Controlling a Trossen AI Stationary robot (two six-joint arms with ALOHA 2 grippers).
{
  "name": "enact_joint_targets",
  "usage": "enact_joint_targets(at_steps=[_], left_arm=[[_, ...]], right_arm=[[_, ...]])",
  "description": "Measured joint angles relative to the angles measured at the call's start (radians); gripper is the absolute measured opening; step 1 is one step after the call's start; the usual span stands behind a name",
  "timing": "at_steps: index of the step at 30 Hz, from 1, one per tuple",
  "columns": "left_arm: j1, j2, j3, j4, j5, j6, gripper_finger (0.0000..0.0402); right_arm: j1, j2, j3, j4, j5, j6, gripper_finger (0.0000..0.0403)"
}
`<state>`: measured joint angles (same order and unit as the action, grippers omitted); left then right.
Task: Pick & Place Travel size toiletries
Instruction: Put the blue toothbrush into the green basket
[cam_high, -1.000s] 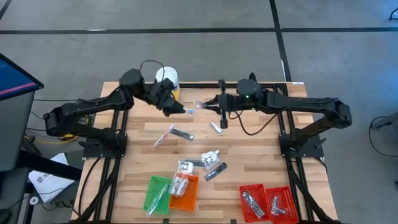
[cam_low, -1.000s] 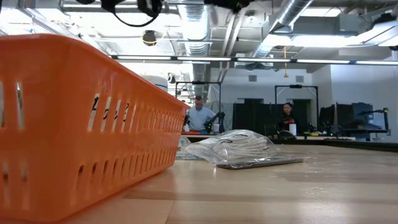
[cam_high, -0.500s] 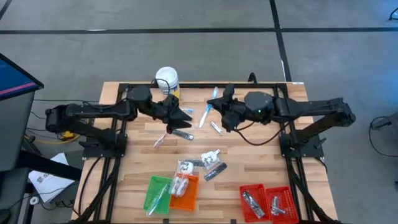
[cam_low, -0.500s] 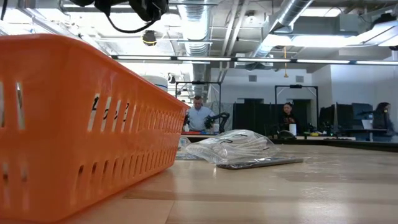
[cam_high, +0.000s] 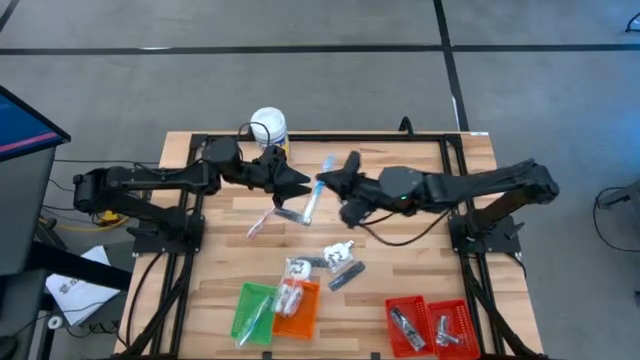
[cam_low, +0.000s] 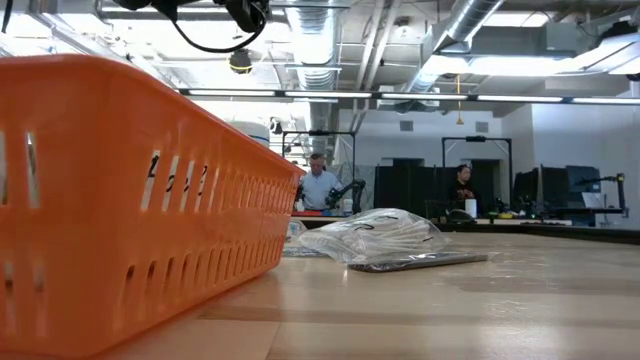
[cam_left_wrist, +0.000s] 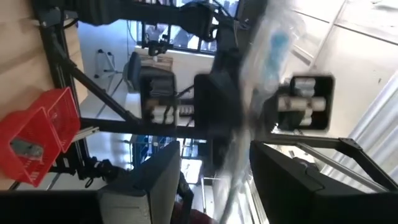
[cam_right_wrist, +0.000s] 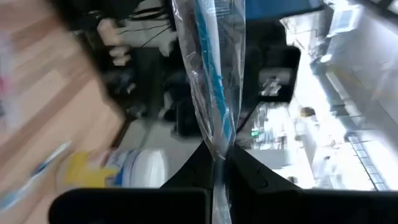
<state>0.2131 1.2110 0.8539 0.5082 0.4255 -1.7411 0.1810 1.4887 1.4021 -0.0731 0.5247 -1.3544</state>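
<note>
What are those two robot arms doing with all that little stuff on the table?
They are sorting small toiletries on the wooden table into plastic trays. The right pincer is shut on a thin clear-wrapped stick with a blue stripe, holding it above the middle of the table. The left pincer is open right beside it, holding nothing. More packets and dark tubes still lie loose on the wood, and the green tray, orange tray and red trays at the near edge already have some items inside.

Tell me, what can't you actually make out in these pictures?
- Low view: the orange tray fills the near side and hides the table behind it.
- Left wrist view: the clear-wrapped stick is smeared by blur.
- High view: items in the red trays are too small to identify.
</note>
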Motion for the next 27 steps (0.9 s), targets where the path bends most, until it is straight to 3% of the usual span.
enact_joint_targets(at_steps=[10,27], left_arm=[[-0.006,0.000,0.000,0.040,0.011,0.005,0.0181],[0.012,0.000,0.000,0.054,0.026,0.006,0.0129]], right_arm=[[-0.043,0.042,-0.005,0.096,0.007,0.014,0.0012],[-0.088,0.038,-0.006,0.103,-0.034,0.017,0.0012]])
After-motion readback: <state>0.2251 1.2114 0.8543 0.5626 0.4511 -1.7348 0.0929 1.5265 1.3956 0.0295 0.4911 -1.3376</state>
